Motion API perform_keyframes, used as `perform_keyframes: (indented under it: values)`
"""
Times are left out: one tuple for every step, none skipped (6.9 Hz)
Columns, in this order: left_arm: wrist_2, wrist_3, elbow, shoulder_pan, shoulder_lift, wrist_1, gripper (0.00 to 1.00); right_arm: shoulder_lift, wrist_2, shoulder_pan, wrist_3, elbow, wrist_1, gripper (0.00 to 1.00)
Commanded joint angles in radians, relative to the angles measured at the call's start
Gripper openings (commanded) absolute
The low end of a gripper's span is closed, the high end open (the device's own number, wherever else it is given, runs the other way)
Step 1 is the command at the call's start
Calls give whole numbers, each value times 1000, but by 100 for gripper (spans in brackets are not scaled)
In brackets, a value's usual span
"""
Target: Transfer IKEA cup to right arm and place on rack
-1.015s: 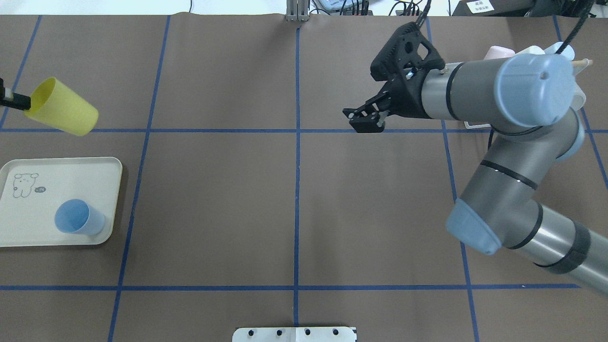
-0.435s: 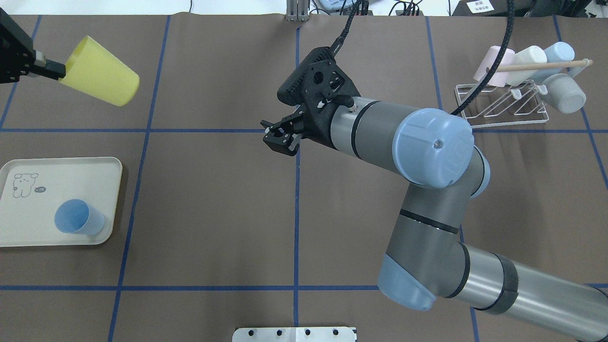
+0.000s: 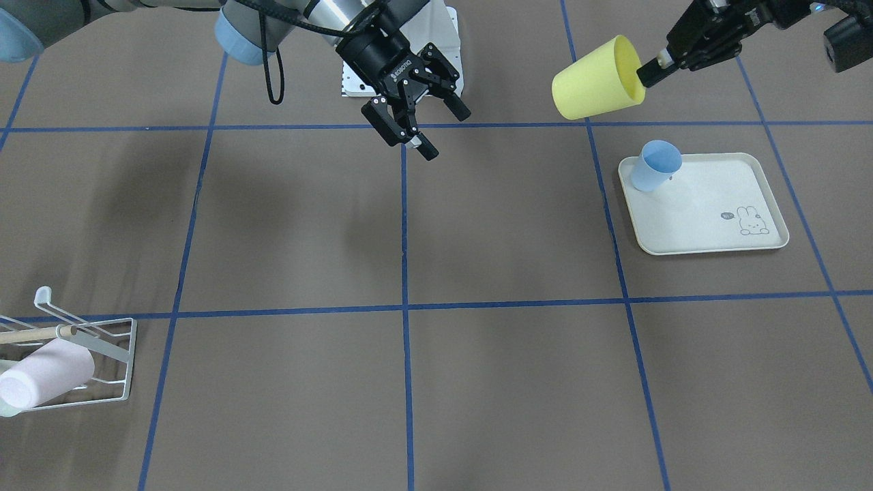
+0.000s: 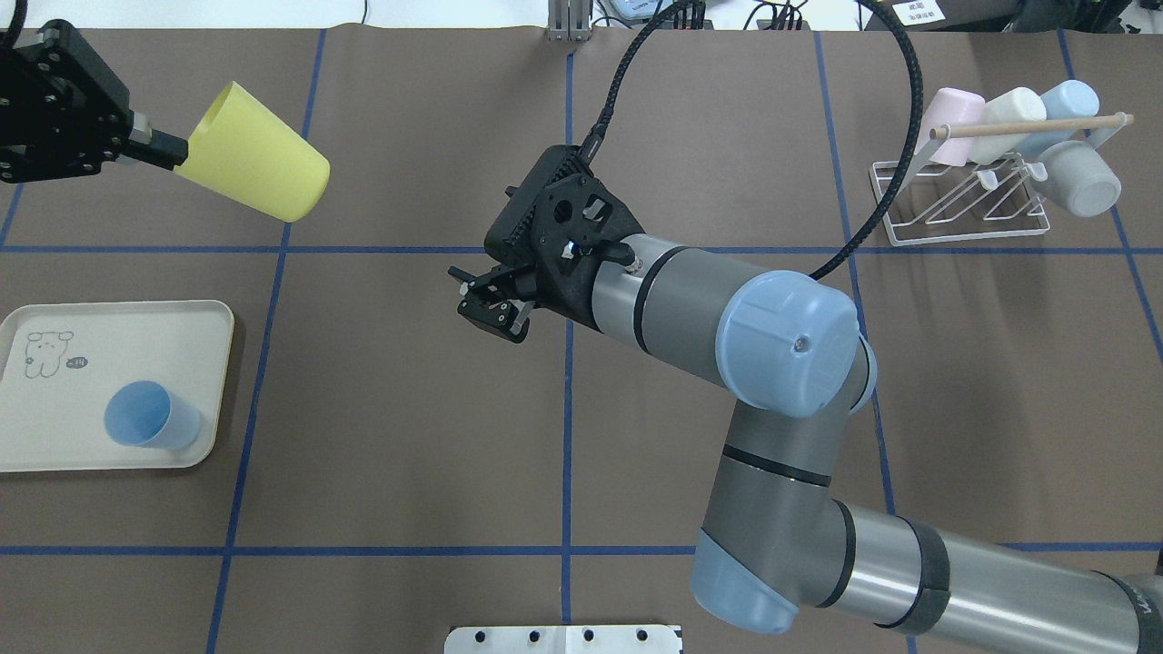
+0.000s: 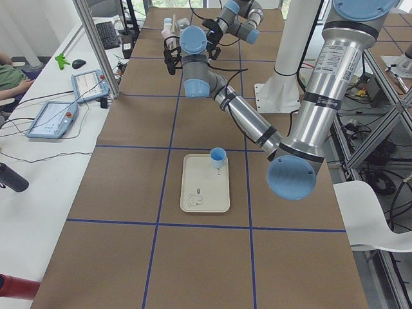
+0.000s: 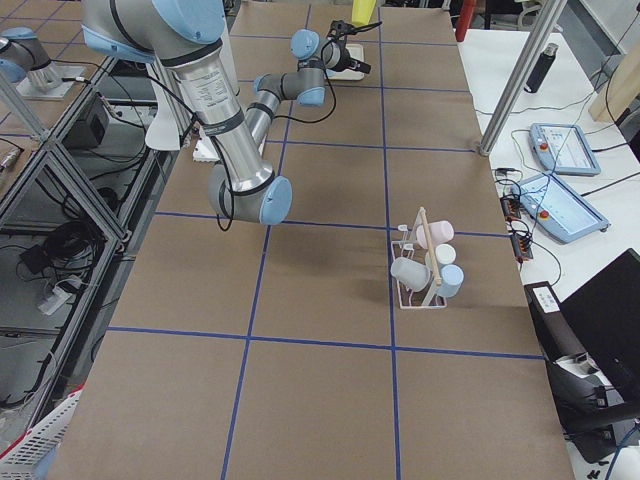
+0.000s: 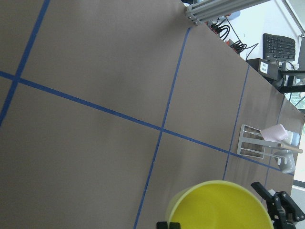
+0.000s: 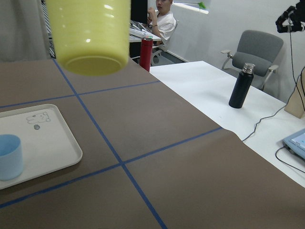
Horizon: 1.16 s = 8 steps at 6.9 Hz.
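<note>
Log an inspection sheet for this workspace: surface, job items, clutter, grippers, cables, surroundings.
Surface: brown table cover with a blue tape grid; no spills seen.
Job's things: yellow cup is in the air, tilted on its side. The rack holds pink, white, blue and grey cups.
Clutter: blue cup upright on the cream tray.
Grippers: left gripper is pinching the yellow cup's rim. The right gripper is open, empty and apart from the cup.
Cables: black braided cable arcs from the right wrist, passing by the rack.
Surroundings: seated person and a black bottle on the side table.
</note>
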Motion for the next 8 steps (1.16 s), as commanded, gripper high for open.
perform_keyframes:
  values:
    - [4, -20, 5, 33, -17, -27, 0, 1, -39, -31, -49, -29, 99, 94]
    - [6, -20, 8, 48, -31, -26, 0, 7, -39, -34, -66, -29, 105, 94]
    - [10, -20, 12, 69, -46, -26, 0, 16, -39, -34, -75, -29, 105, 94]
    - [10, -20, 15, 91, -59, -26, 0, 31, -39, -36, -106, -29, 105, 94]
    - [12, -20, 18, 100, -66, -26, 0, 36, -42, -39, -109, -28, 105, 94]
    - [12, -23, 20, 105, -79, -23, 0, 38, -42, -39, -109, -26, 105, 94]
    - [12, -23, 28, 107, -88, -23, 0, 42, -42, -39, -114, -23, 105, 94]
    - [12, -23, 31, 108, -91, -21, 0, 42, -42, -43, -135, -23, 105, 94]
